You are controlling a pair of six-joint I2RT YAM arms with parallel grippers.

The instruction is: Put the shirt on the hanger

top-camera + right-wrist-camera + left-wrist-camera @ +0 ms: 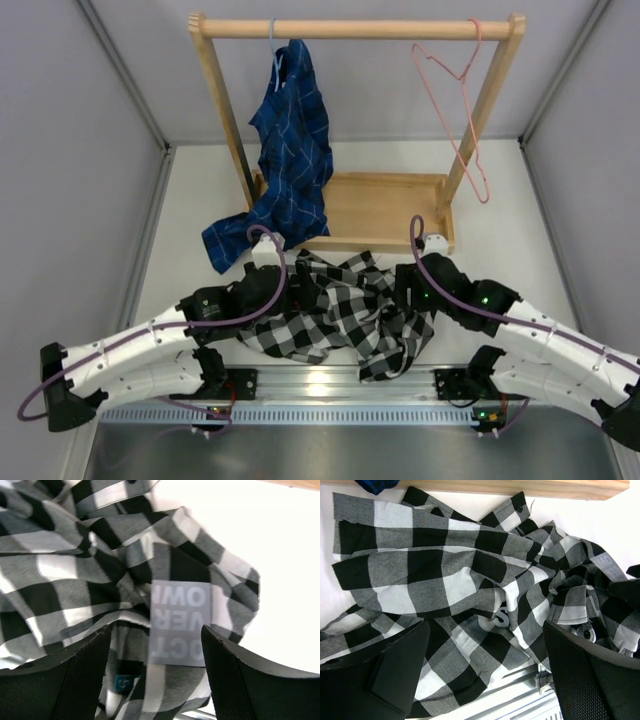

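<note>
The black-and-white check shirt (335,315) lies crumpled on the white table, close to the front rail and between my two arms. The pink wire hanger (441,62) hangs empty at the right end of the wooden rod. My left gripper (268,278) is open at the shirt's left edge. In the left wrist view its jaws stand wide apart (485,680) over the shirt (445,580). My right gripper (408,282) is open at the shirt's right edge. In the right wrist view it (155,680) hovers over a fold bearing a grey label (181,620).
A wooden rack (360,28) with a tray base (390,210) stands at the back. A dark blue shirt (292,150) hangs on a light blue hanger at the rod's left, with its tail on the table. A metal rail (330,385) runs along the front. Grey walls close both sides.
</note>
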